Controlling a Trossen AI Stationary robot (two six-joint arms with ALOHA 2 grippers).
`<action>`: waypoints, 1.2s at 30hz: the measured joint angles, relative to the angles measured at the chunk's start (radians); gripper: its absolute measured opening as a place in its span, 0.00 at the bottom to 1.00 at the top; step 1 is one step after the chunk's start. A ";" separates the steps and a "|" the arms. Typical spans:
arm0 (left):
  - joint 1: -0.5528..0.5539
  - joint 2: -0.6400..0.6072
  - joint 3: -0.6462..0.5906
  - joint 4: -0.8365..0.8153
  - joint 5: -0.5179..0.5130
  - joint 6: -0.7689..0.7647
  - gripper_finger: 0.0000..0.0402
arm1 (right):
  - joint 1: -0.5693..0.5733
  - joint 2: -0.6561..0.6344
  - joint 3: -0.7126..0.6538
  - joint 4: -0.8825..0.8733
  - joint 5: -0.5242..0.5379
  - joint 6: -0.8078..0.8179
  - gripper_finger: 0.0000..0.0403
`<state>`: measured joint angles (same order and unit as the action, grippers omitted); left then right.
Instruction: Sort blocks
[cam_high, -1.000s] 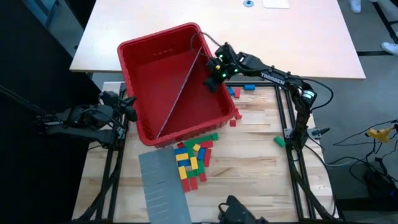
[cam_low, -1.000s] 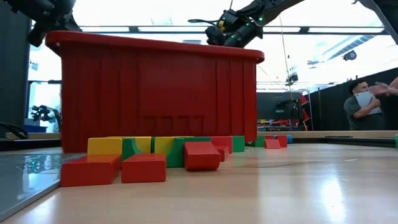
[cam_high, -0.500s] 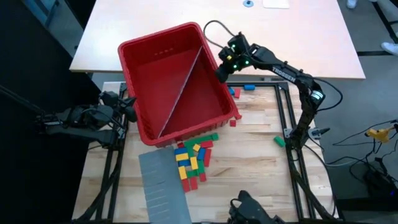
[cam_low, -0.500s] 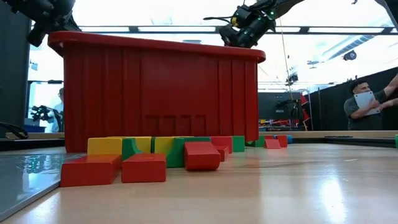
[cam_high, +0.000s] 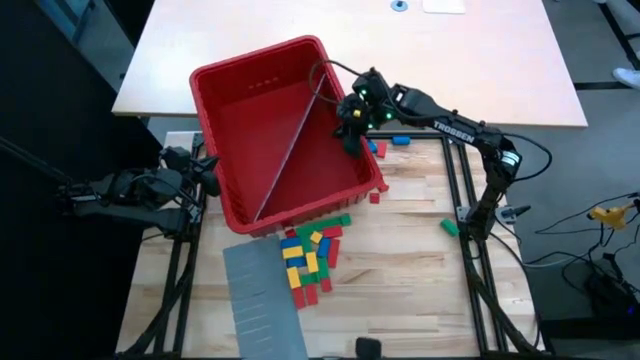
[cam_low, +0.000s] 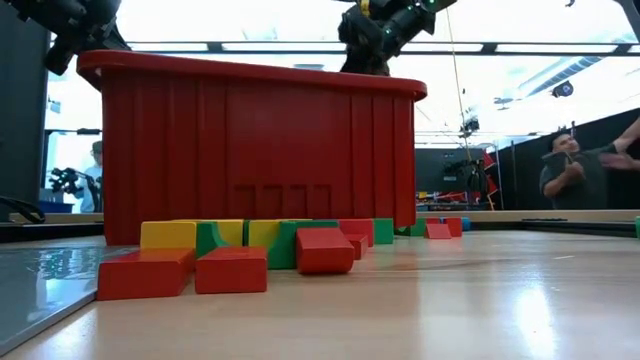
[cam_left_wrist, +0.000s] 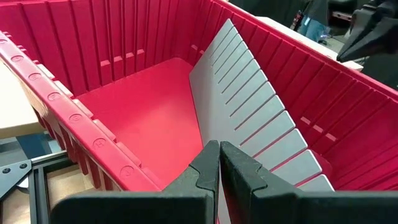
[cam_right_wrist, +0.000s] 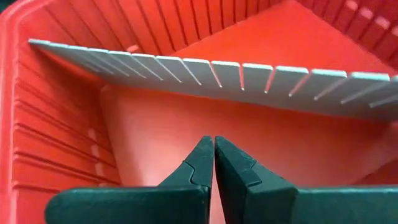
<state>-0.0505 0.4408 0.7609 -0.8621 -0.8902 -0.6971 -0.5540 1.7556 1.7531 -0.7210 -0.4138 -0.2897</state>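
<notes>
High view: red bin sits skewed at table centre-left, 1 grey slotted panel leaning diagonally inside it. Right gripper is over the bin's right wall, just inside the rim. Left gripper is parked at the bin's left wall, near corner. Main pile of blocks lies on the wood just near of the bin, mixed red, yellow, green, blue. A 2nd grey panel lies flat on the table, touching the pile's left side. A few loose blocks sit right of the bin, and 1 green block is well apart to the right by the frame post.

Low view: blocks line the bin's near base; 3 red ones are closest to the camera. Right gripper hangs above the bin's far rim. A person stands in the room behind, far right.

Left wrist view: left gripper has its fingers clenched tip to tip, nothing between them, aimed into the bin at the leaning panel.

Right wrist view: right gripper is likewise pinched closed and empty, above the bin floor, panel across the far side.
</notes>
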 joint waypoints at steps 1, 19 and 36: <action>0.000 0.000 0.000 0.000 0.000 0.000 0.00 | 0.011 -0.001 0.000 0.000 0.003 -0.013 0.00; 0.000 0.000 0.000 -0.001 0.008 0.005 0.00 | 0.162 -0.003 0.001 -0.096 0.196 -0.123 0.00; 0.000 0.000 0.000 -0.005 0.019 0.008 0.00 | 0.214 -0.002 -0.003 -0.328 0.290 -0.153 0.00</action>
<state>-0.0505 0.4408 0.7609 -0.8673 -0.8715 -0.6891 -0.3405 1.7535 1.7500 -1.0491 -0.1243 -0.4424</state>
